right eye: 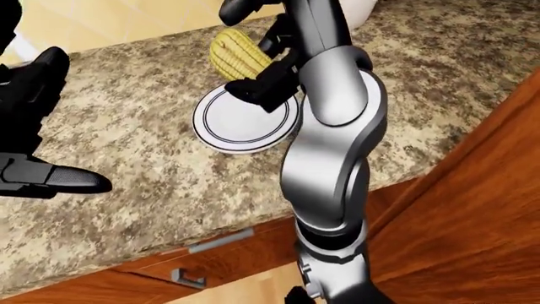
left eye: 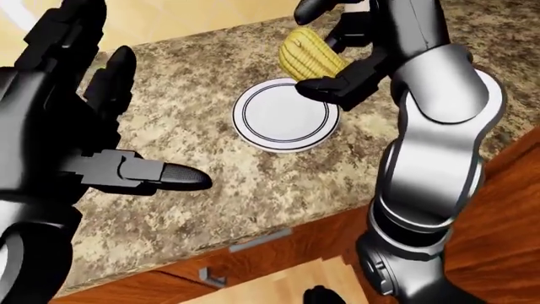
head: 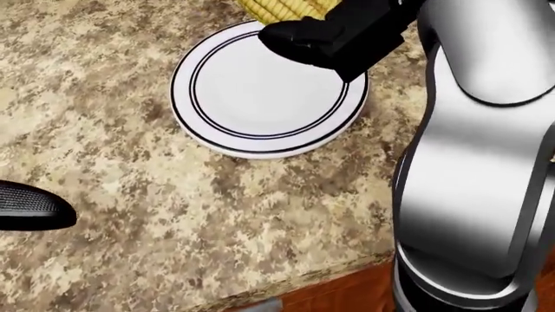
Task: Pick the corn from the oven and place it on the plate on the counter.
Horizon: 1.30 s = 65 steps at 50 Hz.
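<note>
The right hand (left eye: 337, 60), fingers pinched around the corn cob (left eye: 309, 56), hovers over the white plate's (left eye: 283, 136) upper rim, left hand (left eye: 93, 136) spread idle; lowering and release likely come next.

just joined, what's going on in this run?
The right robot hand grips the corn and holds it over the top edge of the white plate on the granite counter; the plate has nothing on it yet. The left robot hand is open and empty, out at the left of the left-eye view.
</note>
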Available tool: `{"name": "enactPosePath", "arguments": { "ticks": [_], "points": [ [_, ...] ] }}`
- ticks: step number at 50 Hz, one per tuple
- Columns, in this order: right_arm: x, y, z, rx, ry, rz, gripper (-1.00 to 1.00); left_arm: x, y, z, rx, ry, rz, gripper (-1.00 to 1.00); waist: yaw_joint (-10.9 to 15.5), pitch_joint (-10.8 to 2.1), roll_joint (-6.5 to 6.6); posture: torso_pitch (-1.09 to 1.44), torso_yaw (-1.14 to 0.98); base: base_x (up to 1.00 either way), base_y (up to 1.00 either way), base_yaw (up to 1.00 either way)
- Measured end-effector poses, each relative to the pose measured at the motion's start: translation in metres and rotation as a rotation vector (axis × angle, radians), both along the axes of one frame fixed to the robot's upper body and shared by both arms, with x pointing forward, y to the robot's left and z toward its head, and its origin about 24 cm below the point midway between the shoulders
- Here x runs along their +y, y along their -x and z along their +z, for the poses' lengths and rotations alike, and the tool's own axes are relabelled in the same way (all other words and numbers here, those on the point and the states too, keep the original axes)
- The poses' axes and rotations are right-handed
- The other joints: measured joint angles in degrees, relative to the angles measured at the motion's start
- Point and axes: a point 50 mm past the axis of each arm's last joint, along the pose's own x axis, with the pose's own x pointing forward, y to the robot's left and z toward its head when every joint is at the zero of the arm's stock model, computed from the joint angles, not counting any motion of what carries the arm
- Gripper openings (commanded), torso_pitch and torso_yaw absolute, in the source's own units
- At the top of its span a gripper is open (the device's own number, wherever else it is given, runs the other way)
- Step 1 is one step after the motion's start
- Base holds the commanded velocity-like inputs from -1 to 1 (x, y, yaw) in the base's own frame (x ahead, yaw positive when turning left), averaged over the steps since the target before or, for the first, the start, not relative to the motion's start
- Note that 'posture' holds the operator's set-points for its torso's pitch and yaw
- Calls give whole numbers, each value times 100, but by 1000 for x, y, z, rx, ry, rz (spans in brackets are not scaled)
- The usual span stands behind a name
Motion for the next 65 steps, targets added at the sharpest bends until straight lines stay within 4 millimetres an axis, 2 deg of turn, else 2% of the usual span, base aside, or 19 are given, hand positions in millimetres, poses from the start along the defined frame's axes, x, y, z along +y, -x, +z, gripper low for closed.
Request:
{"name": "enactPosePath", "arguments": {
  "ticks": [4, 10, 27, 35, 49, 58, 65],
  "points": [
    [4, -5, 2, 7, 28, 6, -99, 2, 3, 3, -29, 5, 9, 100, -30, -6, 126, 25, 0, 0, 0, 0],
    [16, -11, 1, 6, 76, 19, -99, 5, 4, 5, -34, 8, 18, 100, -74, -34, 175, 25, 0, 0, 0, 0],
    [44, -52, 3, 175, 234, 67, -100, 10, 5, 1, -26, 29, 22, 100, -82, -20, 125, 25, 0, 0, 0, 0],
    [46, -68, -9, 217, 313, 33, -100, 15, 7, 2, -32, 29, 31, 100, -43, -16, 116, 25, 0, 0, 0, 0],
    [39, -76, -20, 265, 353, -19, -100, 15, 6, -1, -23, 32, 23, 100, -29, 8, 141, 25, 0, 0, 0, 0],
    [48, -77, -29, 286, 369, 18, -100, 14, 7, 3, -31, 30, 21, 100, -50, 10, 160, 25, 0, 0, 0, 0],
    [57, -79, -29, 271, 371, 29, -87, 17, 8, 4, -31, 32, 29, 100, -68, 11, 164, 25, 0, 0, 0, 0]
  ]
}}
